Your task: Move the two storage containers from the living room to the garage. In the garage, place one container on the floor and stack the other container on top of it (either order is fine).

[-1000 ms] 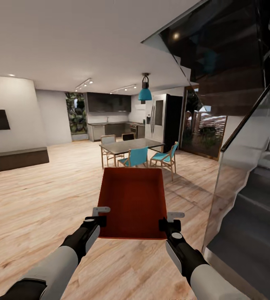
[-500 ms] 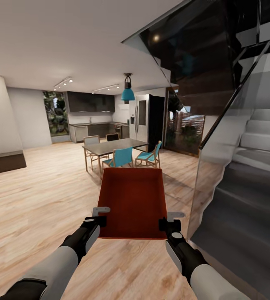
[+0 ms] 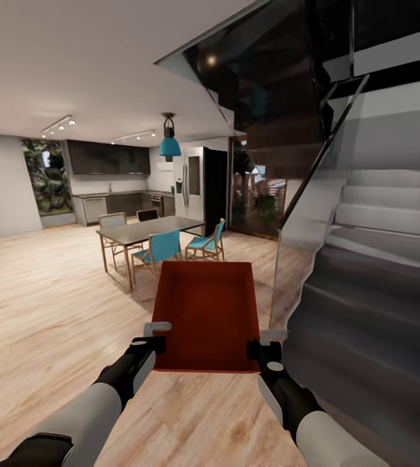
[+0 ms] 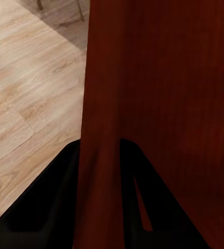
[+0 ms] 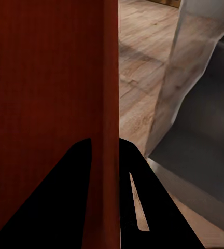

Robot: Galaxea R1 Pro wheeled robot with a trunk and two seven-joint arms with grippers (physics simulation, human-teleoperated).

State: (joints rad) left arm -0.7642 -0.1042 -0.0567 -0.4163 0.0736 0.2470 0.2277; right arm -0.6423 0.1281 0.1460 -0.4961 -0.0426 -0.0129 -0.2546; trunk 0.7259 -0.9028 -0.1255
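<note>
I carry one red-orange storage container [image 3: 205,314] in front of me, open top up, above the light wood plank floor. My left gripper [image 3: 157,336] is shut on its left wall near the corner closest to me. My right gripper [image 3: 264,344] is shut on its right wall. In the left wrist view the red wall [image 4: 99,155] runs between the two dark fingers. The right wrist view has the container wall [image 5: 109,129] pinched the same way. The garage is out of view.
A grey staircase [image 3: 378,272] with a glass balustrade [image 3: 301,240] rises close on my right. Ahead to the left stand a dining table [image 3: 148,229] with teal chairs [image 3: 164,246], a kitchen [image 3: 106,188] and a fridge [image 3: 200,185]. Wood floor stretches out on the left.
The whole view has swung to the right: table, kitchen and lamp slid left and the staircase now takes more of the right side. Both grippers hold the container as before.
</note>
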